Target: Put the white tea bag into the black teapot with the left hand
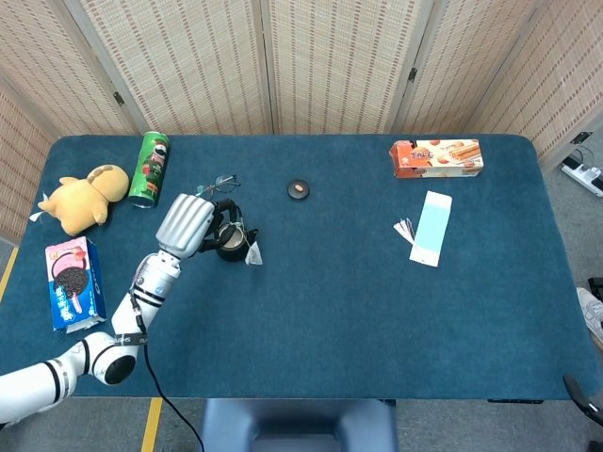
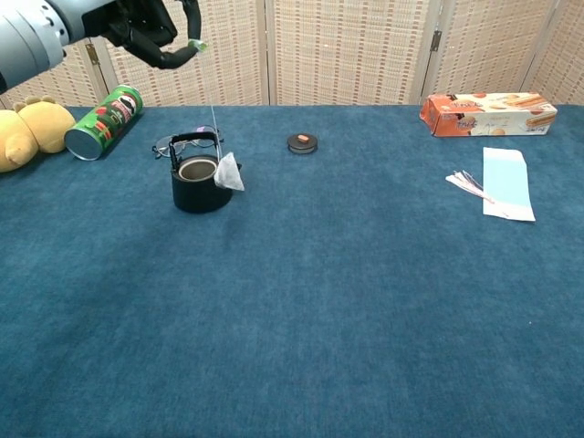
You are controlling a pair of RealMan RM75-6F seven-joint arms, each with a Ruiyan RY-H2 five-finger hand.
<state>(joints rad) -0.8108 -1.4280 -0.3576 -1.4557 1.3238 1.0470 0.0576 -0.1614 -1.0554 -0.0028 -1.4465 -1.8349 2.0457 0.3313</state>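
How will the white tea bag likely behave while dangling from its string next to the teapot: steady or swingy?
Probably swingy: the tea bag hangs on a thin string pinched high up by the left hand. It looks light and soft, so it may catch on the black teapot rim rather than drop straight in.

Left hand (image 2: 146, 26) raised high, fingers curled, pinching a string; arm extended forward.

Your robot hand (image 1: 187, 224) shows smooth silver metal; the teapot (image 2: 200, 182) looks matt black, the tea bag (image 2: 228, 172) thin white gauze, over a rough blue cloth surface (image 2: 365, 301), glossy can (image 2: 103, 121) behind.
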